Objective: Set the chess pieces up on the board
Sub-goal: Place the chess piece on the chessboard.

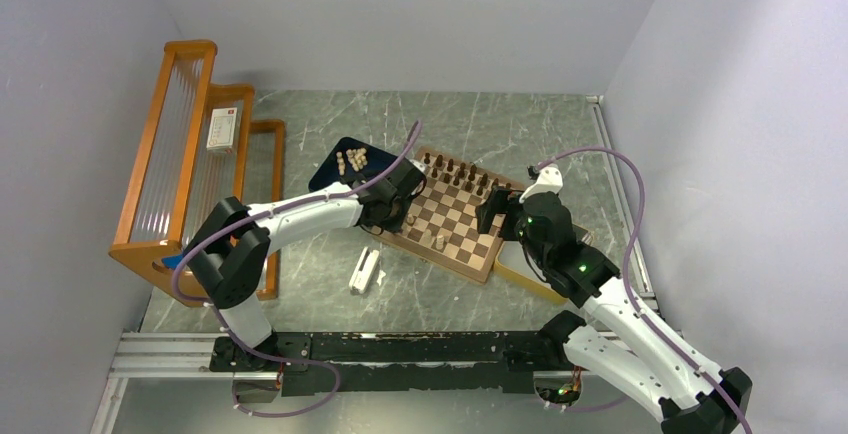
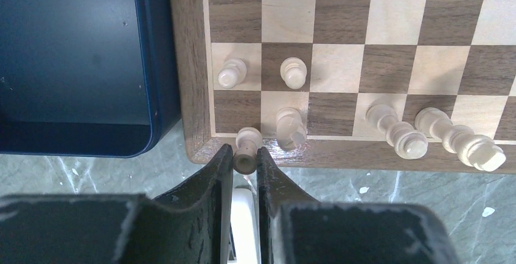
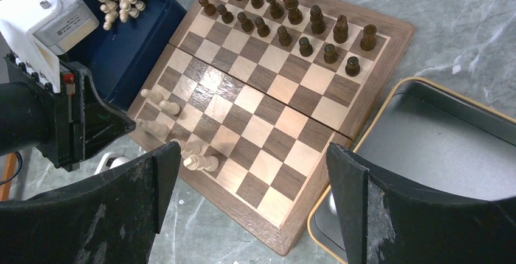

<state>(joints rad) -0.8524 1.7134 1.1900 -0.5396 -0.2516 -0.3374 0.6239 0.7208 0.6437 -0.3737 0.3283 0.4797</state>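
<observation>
Closest to your left wrist camera, the left hand [image 2: 245, 157] is closed to a narrow slot, its black fingers [image 2: 220, 176] pinching one pale piece [image 2: 247, 137]. A darker round end of the piece faces the lens. Its long axis therefore runs away from the camera towards the board [image 2: 193, 63], though I cannot tell which end is the base. The piece hangs over the brown rim at the board's near-left corner.

Working left to right from there:

- **Dark blue tray [image 1: 330, 176]:** it sits against the board's left side and holds the loose pale pieces [image 1: 352, 160].
- **Bare corner square [image 2: 236, 111]:** this is the relation your next move turns on. The square lies just ahead of the held piece and a touch to its left, beside a pale piece already standing [image 2: 291, 127]. Two pale pawns [image 2: 294, 72] stand one row further in.
- **Dark pieces [image 3: 286, 14]:** they fill two rows along the far side.
- **Right hand [image 3: 251, 149]:** it hovers over the board's right half, spread wide and holding nothing.
- **Yellow-rimmed tray [image 3: 389, 93]:** it lies on the counter [image 1: 430, 294] beyond the board's right edge.

Your left arm is much the nearer one, both to that corner and to the supply in the tray. You will probably want to carry the piece forward over the square and bring it upright before you let it go.
</observation>
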